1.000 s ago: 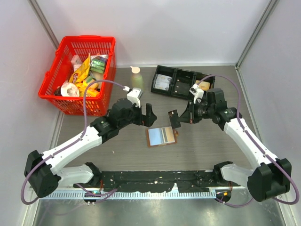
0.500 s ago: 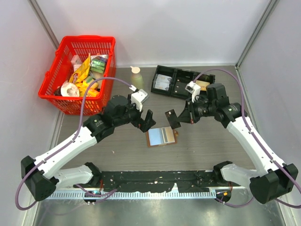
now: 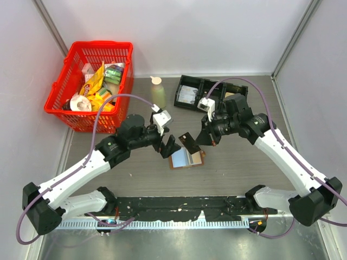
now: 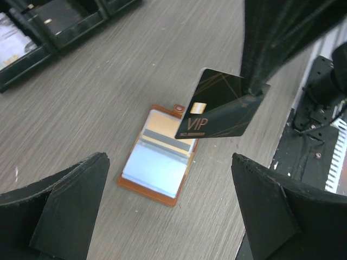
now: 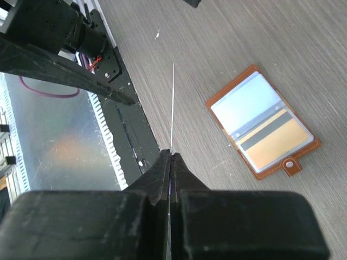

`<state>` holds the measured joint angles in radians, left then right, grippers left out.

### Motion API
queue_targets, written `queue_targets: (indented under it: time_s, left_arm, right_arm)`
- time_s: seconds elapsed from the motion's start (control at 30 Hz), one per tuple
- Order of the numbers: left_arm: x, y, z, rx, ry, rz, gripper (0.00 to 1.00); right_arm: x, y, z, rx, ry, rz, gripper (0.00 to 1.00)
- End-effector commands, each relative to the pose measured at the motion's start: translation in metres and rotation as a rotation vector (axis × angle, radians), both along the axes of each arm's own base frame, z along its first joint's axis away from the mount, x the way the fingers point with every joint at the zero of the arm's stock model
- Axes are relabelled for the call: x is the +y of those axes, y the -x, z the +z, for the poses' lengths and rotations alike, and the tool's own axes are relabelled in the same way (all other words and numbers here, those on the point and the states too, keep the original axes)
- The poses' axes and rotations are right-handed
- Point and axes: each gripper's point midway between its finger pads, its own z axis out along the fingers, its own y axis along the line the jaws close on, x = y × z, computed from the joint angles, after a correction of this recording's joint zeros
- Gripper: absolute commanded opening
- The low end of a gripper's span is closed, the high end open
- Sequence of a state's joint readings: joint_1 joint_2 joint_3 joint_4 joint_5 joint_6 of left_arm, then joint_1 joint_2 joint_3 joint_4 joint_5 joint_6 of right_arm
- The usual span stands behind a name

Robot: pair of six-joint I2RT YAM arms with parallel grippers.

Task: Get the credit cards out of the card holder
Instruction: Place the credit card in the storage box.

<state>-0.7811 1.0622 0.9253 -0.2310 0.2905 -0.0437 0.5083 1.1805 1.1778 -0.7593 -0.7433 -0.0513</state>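
Note:
The card holder (image 3: 184, 157) lies open on the table, brown with pale blue-grey panels, and also shows in the left wrist view (image 4: 155, 164) and the right wrist view (image 5: 262, 128). An orange-tan credit card (image 5: 277, 142) with a grey stripe sits in one of its pockets. My right gripper (image 3: 199, 138) is shut on a black credit card (image 3: 188, 142) with gold "VIP" lettering (image 4: 221, 111) and holds it tilted in the air well above the holder. That card shows edge-on in the right wrist view (image 5: 172, 105). My left gripper (image 3: 167, 147) is open and empty, just left of the holder.
A red basket (image 3: 59, 89) of packets stands at the back left. A black three-compartment tray (image 3: 209, 93) lies at the back centre. A small pale bottle-like object (image 3: 157, 89) stands between them. A black rail (image 3: 179, 206) runs along the near edge.
My right gripper has moved left with the black card, to well above the holder. My left gripper has moved slightly towards the near side, closer to the holder's left edge.

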Motion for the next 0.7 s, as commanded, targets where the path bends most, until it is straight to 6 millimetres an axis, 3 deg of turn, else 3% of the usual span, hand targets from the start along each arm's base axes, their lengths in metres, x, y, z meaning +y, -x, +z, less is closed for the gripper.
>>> queue_targets:
  time_s: [0.0, 0.2, 0.33, 0.47, 0.67]
  left_arm:
    - [-0.006, 0.021, 0.021, -0.135, 0.076, -0.159, 1.0]
    - [-0.012, 0.029, 0.017, -0.084, 0.104, -0.196, 0.95]
    - [-0.019, 0.041, 0.016, -0.053, 0.149, -0.261, 0.79]
    - [-0.022, 0.051, 0.016, -0.039, 0.164, -0.323, 0.76]
    - [-0.026, 0.06, 0.012, 0.004, 0.158, -0.381, 0.56]
  right_arm:
    - [0.008, 0.008, 0.017, -0.065, -0.014, 0.095, 0.01]
    - [0.015, 0.016, 0.017, -0.071, -0.004, 0.162, 0.01]
    - [0.019, 0.022, 0.017, -0.07, -0.01, 0.206, 0.01]
    - [0.02, 0.028, 0.013, -0.062, 0.0, 0.238, 0.01]
    - [0.021, 0.031, 0.012, -0.067, -0.001, 0.26, 0.01]
